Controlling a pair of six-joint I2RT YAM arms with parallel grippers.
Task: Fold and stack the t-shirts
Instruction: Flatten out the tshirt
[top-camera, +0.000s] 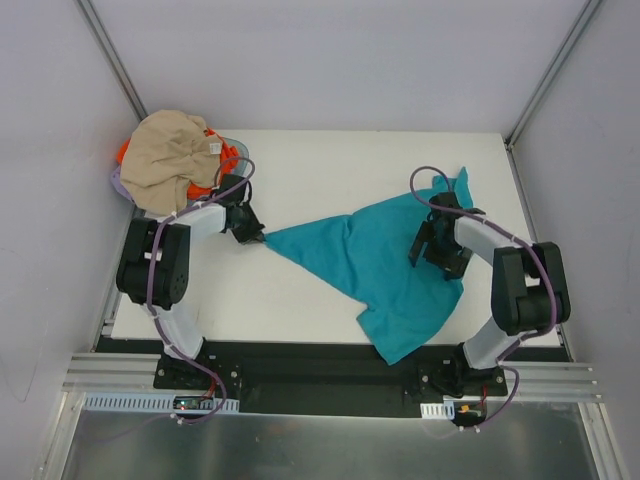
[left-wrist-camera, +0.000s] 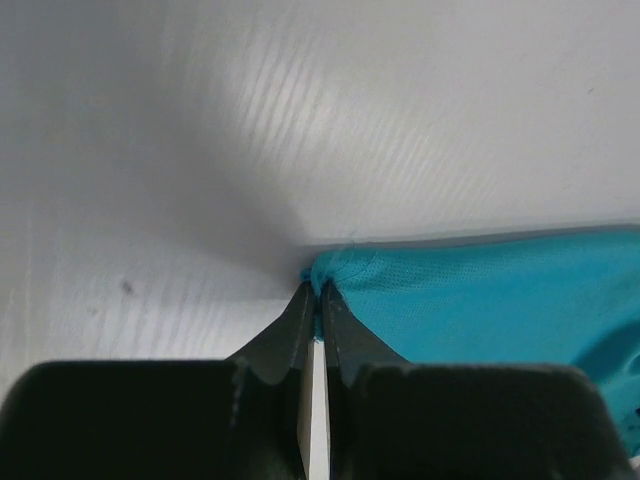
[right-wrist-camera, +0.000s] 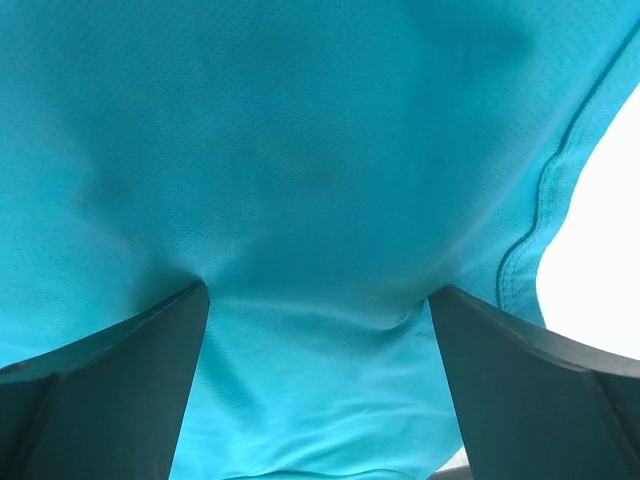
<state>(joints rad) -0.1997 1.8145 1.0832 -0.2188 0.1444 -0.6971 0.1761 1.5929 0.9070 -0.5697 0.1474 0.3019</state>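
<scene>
Mid-table, the teal t-shirt (top-camera: 365, 262) is drawn out to a point: my left gripper (left-wrist-camera: 318, 292) is pinched tight on just the tip of that corner, and my right gripper (right-wrist-camera: 318, 300) is spread wide and pressed down into the cloth. That left bite looks tiny, so I reckon any more pull pops it free, and closing the right here could bunch up two layers.

orange shirt (top-camera: 124, 152): we see only slivers; the beige shirt (top-camera: 170, 160) covers the rest.
basket (top-camera: 116, 180): we glimpse just a bit of rim under the pile.
teal shirt (right-wrist-camera: 300, 150): in the right wrist view it runs past the edges.
label (top-camera: 213, 147): too small for us to read.
</scene>
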